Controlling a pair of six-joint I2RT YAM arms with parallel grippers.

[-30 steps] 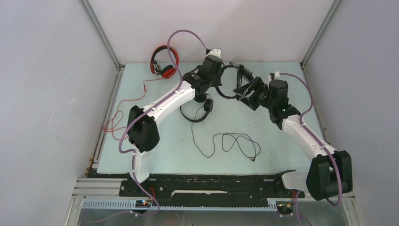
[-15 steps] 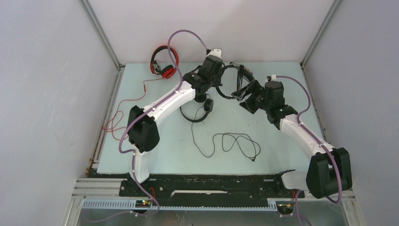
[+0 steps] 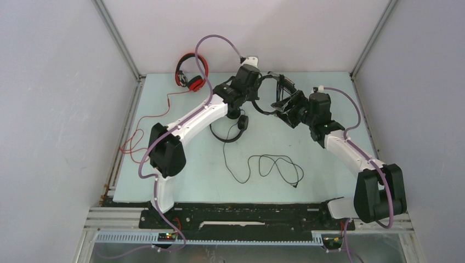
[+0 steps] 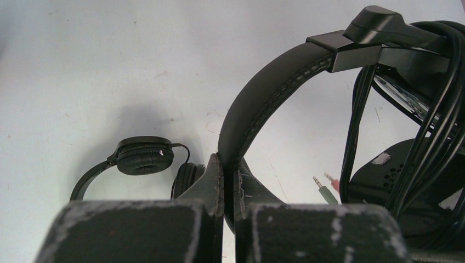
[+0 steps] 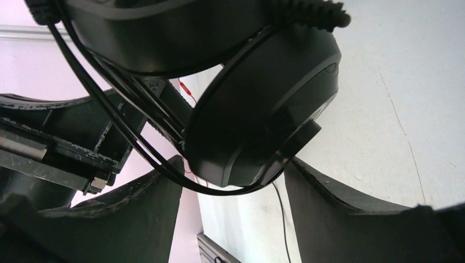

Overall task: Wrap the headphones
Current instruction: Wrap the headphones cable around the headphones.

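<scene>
Crosswise, black headset (image 4: 263, 104), earcups rightward.

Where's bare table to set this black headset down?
Front: between the left arm and the loose black cable, and between that cable and the right arm. Crowded: centre back, and the red headphones corner.

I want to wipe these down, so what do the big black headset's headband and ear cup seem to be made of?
The headband looks like faux leather, matte black, with a stitched seam along its edge. The ear cup is likely hard plastic, smooth with a soft sheen on its rim.
</scene>
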